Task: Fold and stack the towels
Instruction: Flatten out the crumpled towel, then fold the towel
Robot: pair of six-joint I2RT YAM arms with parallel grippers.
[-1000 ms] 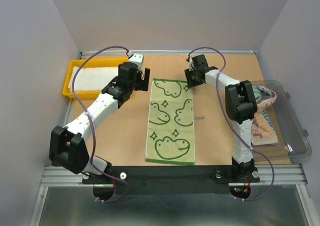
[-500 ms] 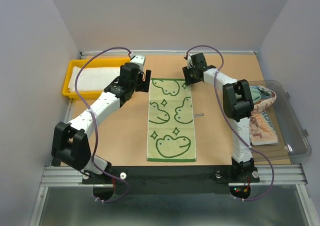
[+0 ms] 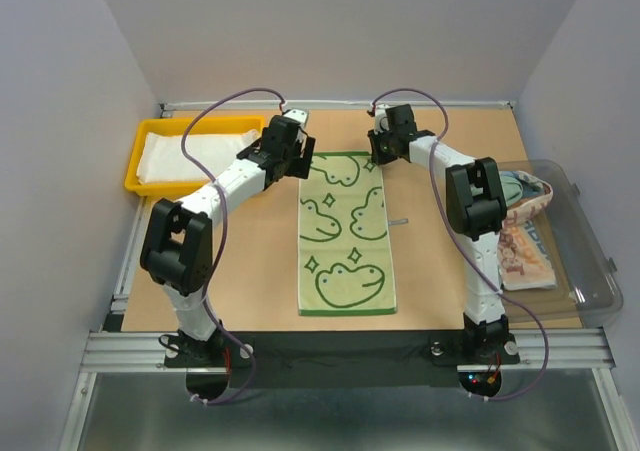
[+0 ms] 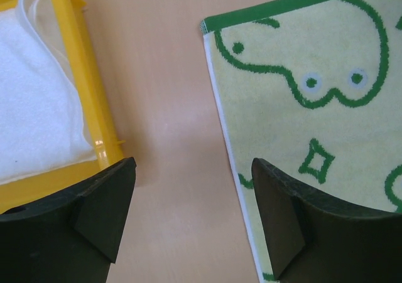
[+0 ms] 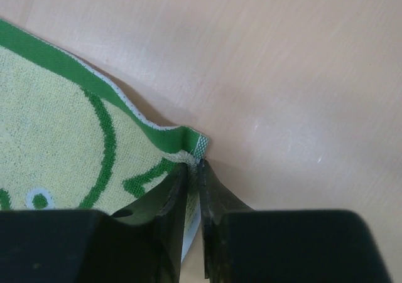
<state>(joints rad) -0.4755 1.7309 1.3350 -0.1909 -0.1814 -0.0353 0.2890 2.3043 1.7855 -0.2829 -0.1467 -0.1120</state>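
Right claw (image 5: 195, 169) newly tight on towel (image 5: 56, 126) corner

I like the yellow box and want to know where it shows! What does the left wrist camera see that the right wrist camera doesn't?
Only the left wrist view shows the yellow tray with a white towel in it, and the left gripper open above the tan table. Only the right wrist view shows the right gripper pinching a corner of the green-patterned towel. Both show that towel and the table.
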